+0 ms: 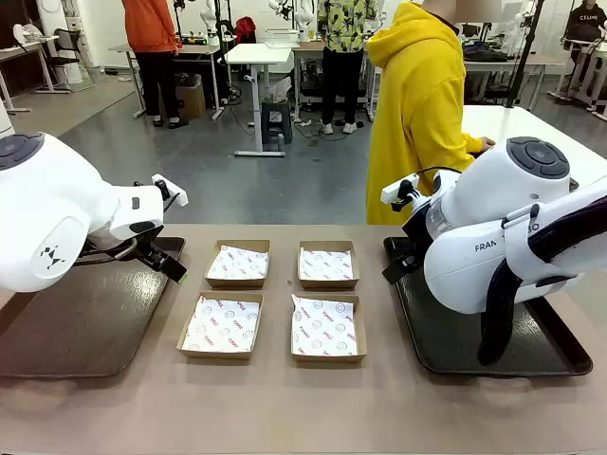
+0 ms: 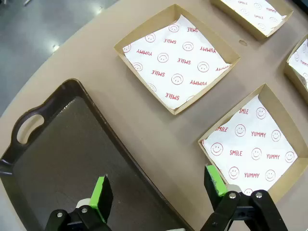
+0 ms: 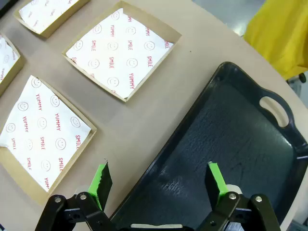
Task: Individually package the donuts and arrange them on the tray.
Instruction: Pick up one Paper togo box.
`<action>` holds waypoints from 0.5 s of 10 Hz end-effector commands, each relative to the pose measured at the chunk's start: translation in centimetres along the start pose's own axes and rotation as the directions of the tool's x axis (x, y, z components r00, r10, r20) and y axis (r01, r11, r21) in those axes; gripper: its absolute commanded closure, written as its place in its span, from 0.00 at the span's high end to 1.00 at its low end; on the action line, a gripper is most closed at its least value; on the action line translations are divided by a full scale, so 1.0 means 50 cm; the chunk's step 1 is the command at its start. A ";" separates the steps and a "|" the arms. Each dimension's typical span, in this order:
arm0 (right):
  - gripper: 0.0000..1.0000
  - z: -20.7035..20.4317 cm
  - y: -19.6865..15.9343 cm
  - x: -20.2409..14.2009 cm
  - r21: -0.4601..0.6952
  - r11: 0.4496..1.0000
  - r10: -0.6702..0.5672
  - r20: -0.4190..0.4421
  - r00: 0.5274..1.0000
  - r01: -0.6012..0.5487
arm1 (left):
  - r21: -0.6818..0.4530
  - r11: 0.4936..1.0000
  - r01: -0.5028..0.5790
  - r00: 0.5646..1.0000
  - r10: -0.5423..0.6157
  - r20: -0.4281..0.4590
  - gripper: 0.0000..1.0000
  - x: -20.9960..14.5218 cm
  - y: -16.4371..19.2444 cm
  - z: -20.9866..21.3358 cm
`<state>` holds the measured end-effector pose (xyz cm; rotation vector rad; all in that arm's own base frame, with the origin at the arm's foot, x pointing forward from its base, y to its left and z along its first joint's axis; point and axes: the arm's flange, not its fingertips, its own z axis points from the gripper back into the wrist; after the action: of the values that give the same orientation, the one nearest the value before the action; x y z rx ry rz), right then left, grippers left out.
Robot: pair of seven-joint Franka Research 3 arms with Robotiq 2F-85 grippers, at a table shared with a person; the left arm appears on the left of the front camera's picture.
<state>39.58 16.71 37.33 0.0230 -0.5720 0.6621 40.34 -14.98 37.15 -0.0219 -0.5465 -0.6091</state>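
Observation:
The donuts are out of view. My left gripper [image 1: 169, 263] hangs open over the right edge of the dark left tray [image 1: 66, 322]; in the left wrist view its gripper [image 2: 159, 192] has one green pad over that tray [image 2: 62, 144] and the other over a paper-lined cardboard box [image 2: 255, 144]. My right gripper [image 1: 396, 265] is open above the left edge of the dark right tray [image 1: 455, 351]. The right wrist view shows that gripper [image 3: 159, 185] straddling its tray's rim [image 3: 192, 120]. Nothing sits between either pair of fingers.
Several shallow cardboard boxes lined with printed white paper lie in a square at the table's middle, such as the near left one [image 1: 221, 326] and the far right one [image 1: 327, 264]. A person in a yellow hoodie [image 1: 422, 104] stands at the far side.

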 end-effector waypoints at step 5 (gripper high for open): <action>1.00 0.000 0.000 0.000 0.000 1.000 0.000 0.000 1.000 0.000 | 0.000 1.000 0.000 1.000 0.000 0.000 1.00 0.000 0.000 0.000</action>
<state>39.58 16.70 37.33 0.0227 -0.5720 0.6622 40.34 -14.99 37.15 -0.0219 -0.5465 -0.6093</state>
